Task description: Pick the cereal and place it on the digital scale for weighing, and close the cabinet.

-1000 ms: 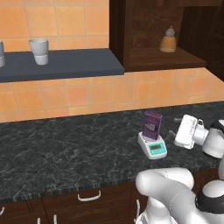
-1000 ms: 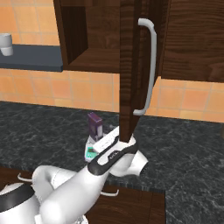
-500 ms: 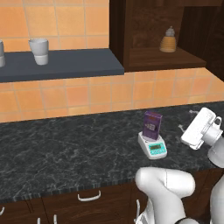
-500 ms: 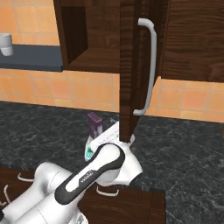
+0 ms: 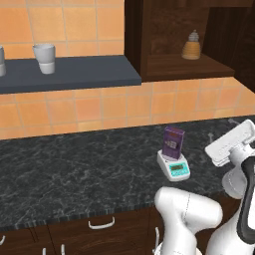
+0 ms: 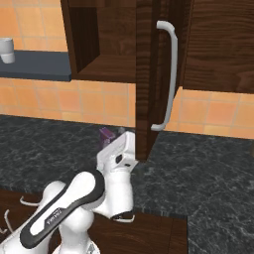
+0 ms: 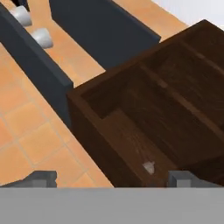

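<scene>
The dark-purple cereal (image 5: pixel 173 142) stands upright on the digital scale (image 5: pixel 174 168) on the black counter; a corner of the cereal (image 6: pixel 106 135) peeks out behind my arm in the right base view. My gripper (image 7: pixel 111 178) is open and holds nothing, its fingertips (image 7: pixel 42 176) spread wide and aimed up into the cabinet (image 7: pixel 175 100). My white hand (image 5: pixel 230 143) hangs to the right of the scale, apart from it. The cabinet (image 5: pixel 174 40) is open; its door (image 6: pixel 147 74) stands edge-on with the silver bar handle (image 6: pixel 171 74), just right of my hand (image 6: pixel 119 154).
A tan bell-shaped bottle (image 5: pixel 191 45) sits inside the cabinet. The dark-grey shelf (image 5: pixel 69 72) to the left carries a white cup (image 5: pixel 44 58). Lower drawers (image 5: pixel 102 224) with curved handles run under the counter edge.
My hand has risen and swung right, away from the scale, tilting upward toward the cabinet. The cereal stays on the scale and the door has not moved.
</scene>
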